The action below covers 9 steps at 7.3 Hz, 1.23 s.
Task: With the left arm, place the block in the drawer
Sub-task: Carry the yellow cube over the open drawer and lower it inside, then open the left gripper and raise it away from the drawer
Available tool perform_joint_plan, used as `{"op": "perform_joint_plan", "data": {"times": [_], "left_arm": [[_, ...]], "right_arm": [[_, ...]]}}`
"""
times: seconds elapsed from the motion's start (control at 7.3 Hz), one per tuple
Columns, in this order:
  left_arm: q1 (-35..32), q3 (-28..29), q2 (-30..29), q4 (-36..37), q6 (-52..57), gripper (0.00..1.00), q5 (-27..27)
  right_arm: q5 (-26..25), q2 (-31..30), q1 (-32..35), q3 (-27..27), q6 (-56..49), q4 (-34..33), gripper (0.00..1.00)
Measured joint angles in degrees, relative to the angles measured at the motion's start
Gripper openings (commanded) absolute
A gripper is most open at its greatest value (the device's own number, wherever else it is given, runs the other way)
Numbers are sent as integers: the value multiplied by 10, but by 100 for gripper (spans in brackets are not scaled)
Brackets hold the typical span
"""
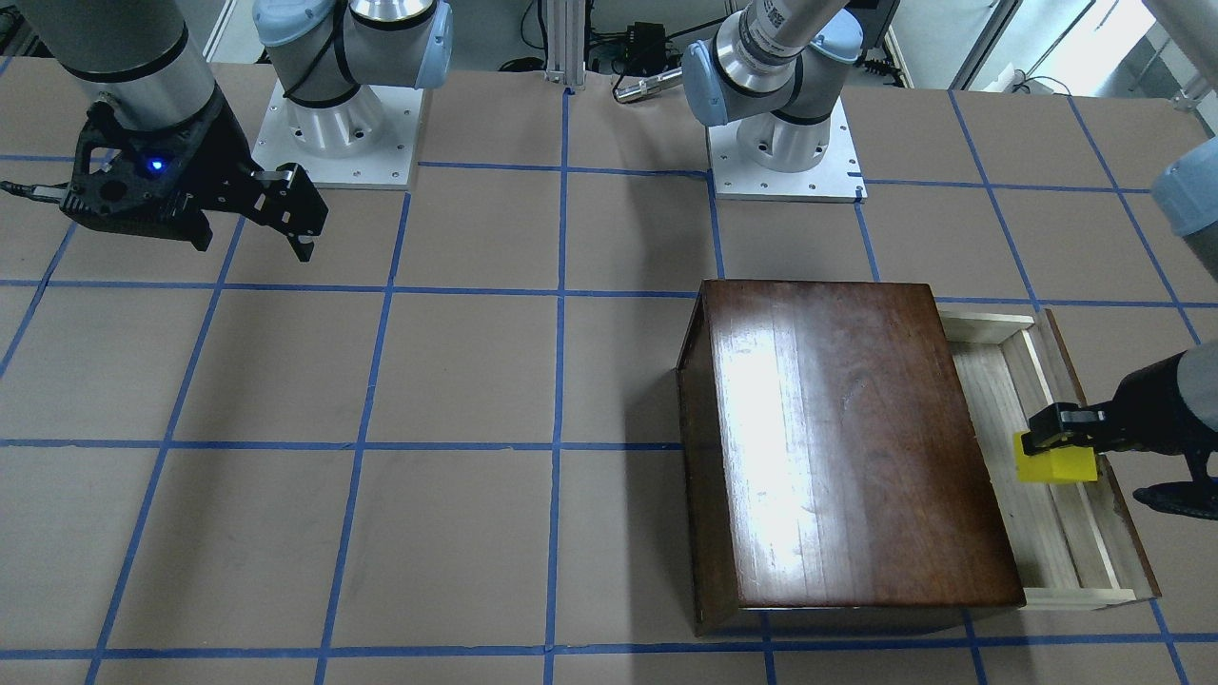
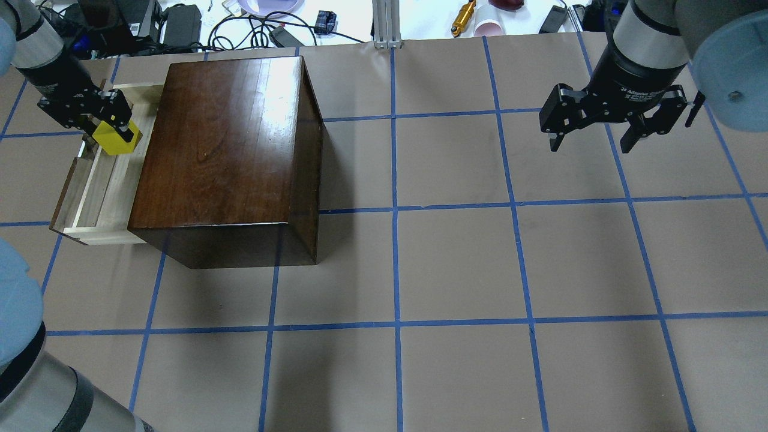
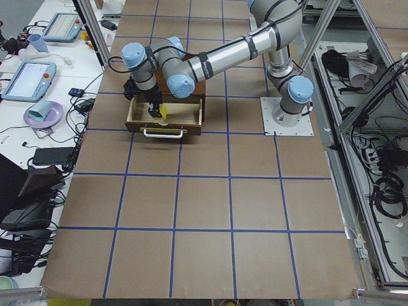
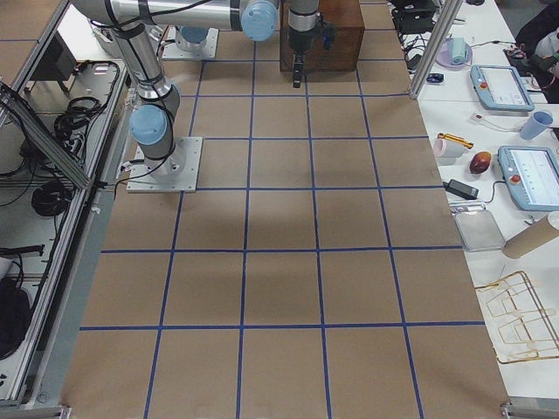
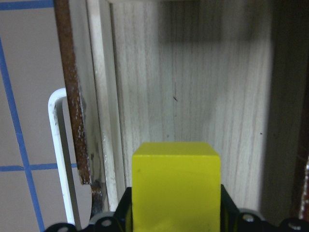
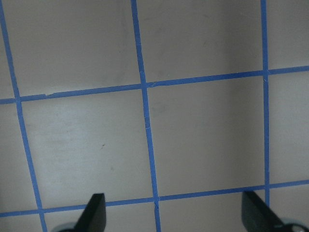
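My left gripper is shut on the small yellow block and holds it over the open drawer. The drawer is a pale-wood tray pulled out of the glossy dark wooden box. In the left wrist view the block sits between the fingers above the drawer's floor; I cannot tell whether it touches. The front view shows the block over the drawer. My right gripper is open and empty, far to the right above bare table; it also shows in the right wrist view.
The drawer's dark front panel carries a pale metal handle. The brown table has a blue tape grid. The two arm bases stand at the robot's edge. Cables and small items lie beyond the far edge.
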Motion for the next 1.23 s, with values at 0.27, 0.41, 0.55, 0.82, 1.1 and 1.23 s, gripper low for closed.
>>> {"op": "perform_joint_plan", "data": {"times": [0.27,0.41,0.55,0.82,1.1,1.23], "left_arm": [[0,-31,2,39,0,100,-7],[0,-35,5,42,-2,100,-17],[-1,-35,10,38,-3,100,-29],[-5,-31,22,31,-4,100,-38],[-9,-18,36,29,-4,100,-39],[-14,-11,45,28,-9,100,-38]], "right_arm": [[0,0,0,0,0,0,100],[0,0,0,0,0,0,100],[0,0,0,0,0,0,100],[0,0,0,0,0,0,100],[0,0,0,0,0,0,100],[0,0,0,0,0,0,100]]}}
